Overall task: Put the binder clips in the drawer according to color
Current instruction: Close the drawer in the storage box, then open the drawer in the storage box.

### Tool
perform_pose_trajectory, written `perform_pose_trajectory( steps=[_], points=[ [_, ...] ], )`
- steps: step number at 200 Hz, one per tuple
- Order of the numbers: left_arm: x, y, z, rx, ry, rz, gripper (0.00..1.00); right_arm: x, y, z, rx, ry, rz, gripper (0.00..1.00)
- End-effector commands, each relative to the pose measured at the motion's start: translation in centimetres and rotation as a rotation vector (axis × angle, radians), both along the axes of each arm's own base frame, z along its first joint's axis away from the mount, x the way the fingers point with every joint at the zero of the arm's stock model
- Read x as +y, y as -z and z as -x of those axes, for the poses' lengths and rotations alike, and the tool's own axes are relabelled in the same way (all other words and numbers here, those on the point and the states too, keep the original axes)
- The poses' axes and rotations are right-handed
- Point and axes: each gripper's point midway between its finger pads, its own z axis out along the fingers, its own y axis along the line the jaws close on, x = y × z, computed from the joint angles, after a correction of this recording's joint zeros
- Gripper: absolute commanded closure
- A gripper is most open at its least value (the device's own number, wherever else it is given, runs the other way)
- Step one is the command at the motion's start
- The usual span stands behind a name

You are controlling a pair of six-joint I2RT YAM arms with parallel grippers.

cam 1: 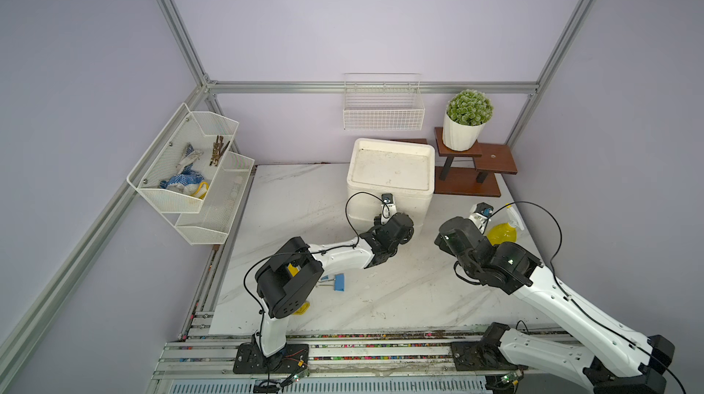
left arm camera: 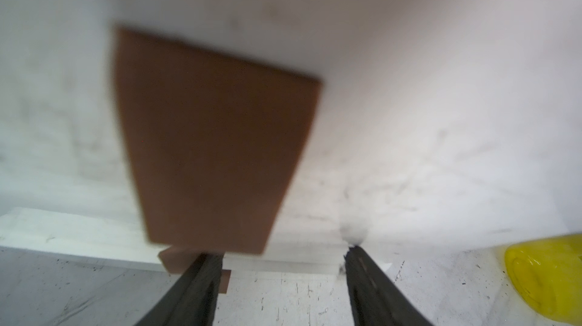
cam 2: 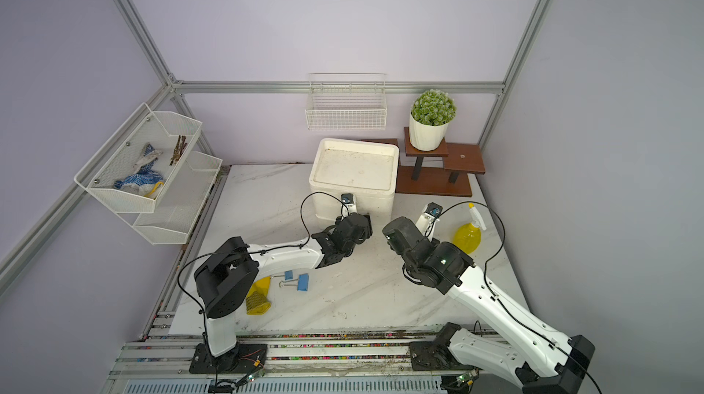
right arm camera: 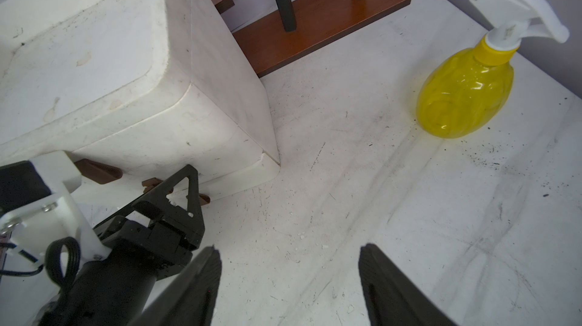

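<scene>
The white drawer unit [cam 1: 390, 171] [cam 2: 352, 171] stands at the back middle of the table. My left gripper [left arm camera: 283, 250] is open, right up against its front [left arm camera: 409, 119]. One finger sits by a small brown handle [left arm camera: 176, 261], and a larger brown handle [left arm camera: 214, 138] fills the view, blurred. In the right wrist view, a finger [right arm camera: 189, 182] of the left gripper lies across the lower handle [right arm camera: 151, 182]. My right gripper [right arm camera: 288, 252] hangs open over bare table, right of the unit's corner [right arm camera: 271, 157]. Two blue binder clips [cam 2: 303, 282] [cam 2: 288, 275] lie near the left arm; a top view shows one [cam 1: 340, 282].
A yellow spray bottle [cam 1: 501, 234] [right arm camera: 466, 94] stands right of the drawer unit. Behind it is a wooden stand [cam 1: 468, 179] with a potted plant [cam 1: 468, 108]. A larger yellow object [cam 2: 259, 295] lies half under the left arm. Mesh shelves [cam 1: 186, 167] and a wire basket [cam 1: 383, 106] hang on the walls.
</scene>
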Motion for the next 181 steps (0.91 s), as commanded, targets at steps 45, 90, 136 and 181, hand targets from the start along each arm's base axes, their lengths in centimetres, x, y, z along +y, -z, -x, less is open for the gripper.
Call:
perform_pose_trajectory(
  steps=[45, 90, 136, 181],
  points=[
    [3.5, 1.3, 1.5, 0.037, -0.052, 0.09, 0.39, -0.1, 0.4, 0.0, -0.005, 0.015, -0.021, 0.25],
    [4.5, 5.0, 2.5, 0.077, -0.079, 0.142, 0.39, 0.3, 1.0, -0.3, 0.0, 0.006, -0.024, 0.25],
    [5.2, 6.5, 1.0, -0.038, -0.138, 0.125, 0.37, 0.0, 0.9, -0.2, -0.007, 0.009, -0.021, 0.24],
    [4.9, 8.4, 0.0, -0.072, -0.159, 0.084, 0.37, -0.4, 1.0, -0.2, -0.001, 0.012, -0.02, 0.24]
  ],
)
